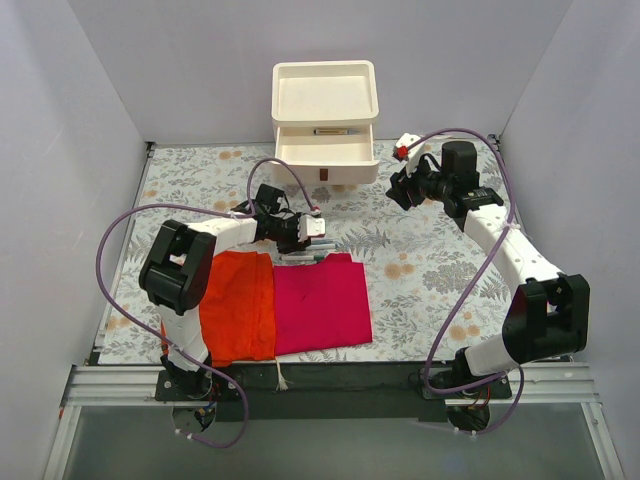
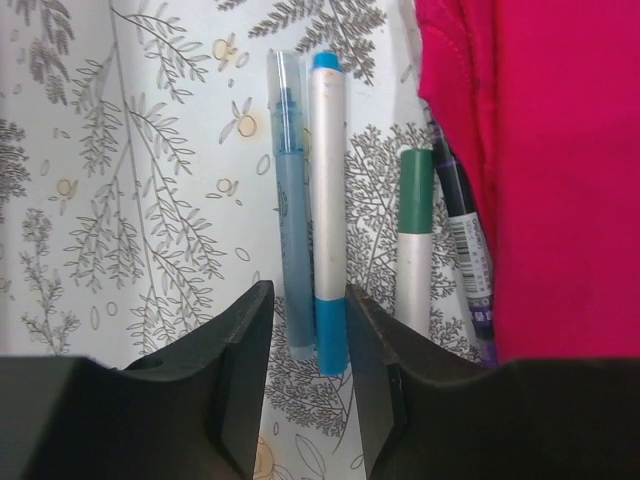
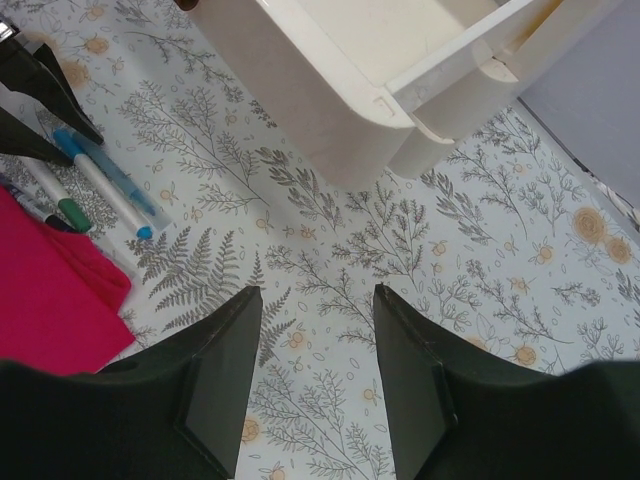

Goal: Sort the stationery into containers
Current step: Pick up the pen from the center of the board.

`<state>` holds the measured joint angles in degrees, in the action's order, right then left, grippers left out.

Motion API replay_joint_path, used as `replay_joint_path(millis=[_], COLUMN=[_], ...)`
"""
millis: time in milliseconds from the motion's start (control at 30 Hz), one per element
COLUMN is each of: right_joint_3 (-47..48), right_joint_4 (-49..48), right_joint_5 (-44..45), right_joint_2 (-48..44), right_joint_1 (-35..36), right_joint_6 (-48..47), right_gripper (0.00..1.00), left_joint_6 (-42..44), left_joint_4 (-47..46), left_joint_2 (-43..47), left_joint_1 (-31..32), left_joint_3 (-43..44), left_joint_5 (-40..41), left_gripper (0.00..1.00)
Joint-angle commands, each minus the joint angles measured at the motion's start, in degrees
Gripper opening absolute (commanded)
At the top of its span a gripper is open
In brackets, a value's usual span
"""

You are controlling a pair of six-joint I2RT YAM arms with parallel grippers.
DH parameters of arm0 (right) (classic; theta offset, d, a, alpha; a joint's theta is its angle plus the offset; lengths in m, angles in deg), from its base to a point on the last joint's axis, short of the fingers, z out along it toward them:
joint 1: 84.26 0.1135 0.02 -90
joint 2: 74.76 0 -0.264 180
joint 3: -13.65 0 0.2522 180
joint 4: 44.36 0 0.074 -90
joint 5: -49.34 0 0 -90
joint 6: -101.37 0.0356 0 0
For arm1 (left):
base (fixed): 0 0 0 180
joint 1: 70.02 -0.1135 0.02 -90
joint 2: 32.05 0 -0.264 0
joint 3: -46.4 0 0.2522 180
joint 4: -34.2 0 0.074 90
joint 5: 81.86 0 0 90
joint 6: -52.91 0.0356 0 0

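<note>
Two cloths on a patterned table
An orange cloth [image 1: 238,305] lies lower left, touching a magenta cloth [image 1: 320,305] on the floral table cover [image 1: 440,260].

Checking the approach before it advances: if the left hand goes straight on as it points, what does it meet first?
Likely the white blue-ended marker and the clear blue pen beside it, both lying within the open left hand; depth is unclear.

Translucent blue pen [image 2: 288,200], blue-tipped white marker [image 2: 328,200], green-capped marker [image 2: 415,260], dark pen [image 2: 462,230] lying parallel; drawer unit [image 1: 326,118] standing, top drawer [image 1: 325,152] hanging open.
</note>
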<state>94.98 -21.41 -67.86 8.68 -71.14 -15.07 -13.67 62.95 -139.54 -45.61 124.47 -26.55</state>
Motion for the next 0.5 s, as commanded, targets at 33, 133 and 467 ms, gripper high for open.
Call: replay_joint_path(millis=[33,133,467], right_joint_3=[-0.3,-0.2,-0.2], right_joint_4=[-2.0,-2.1,-2.3], right_joint_5=[-1.3,-1.3,-1.1], right_joint_2=[0.2,0.7,1.2], right_joint_1=[-0.5,-0.5,-0.5], right_joint_6=[1.0,1.0,1.2], right_gripper=[0.57,0.57,0.57], left_joint_6=[-3.8,-4.3,-5.2], left_joint_4=[-2.5,-2.5,-2.6], left_joint_2=[2.5,2.2,-3.0], left_joint_1=[0.2,0.2,0.2], left_joint_3=[3.3,3.6,5.7], left_joint_5=[-1.7,-2.3,1.6], left_gripper=[0.34,0.34,0.34])
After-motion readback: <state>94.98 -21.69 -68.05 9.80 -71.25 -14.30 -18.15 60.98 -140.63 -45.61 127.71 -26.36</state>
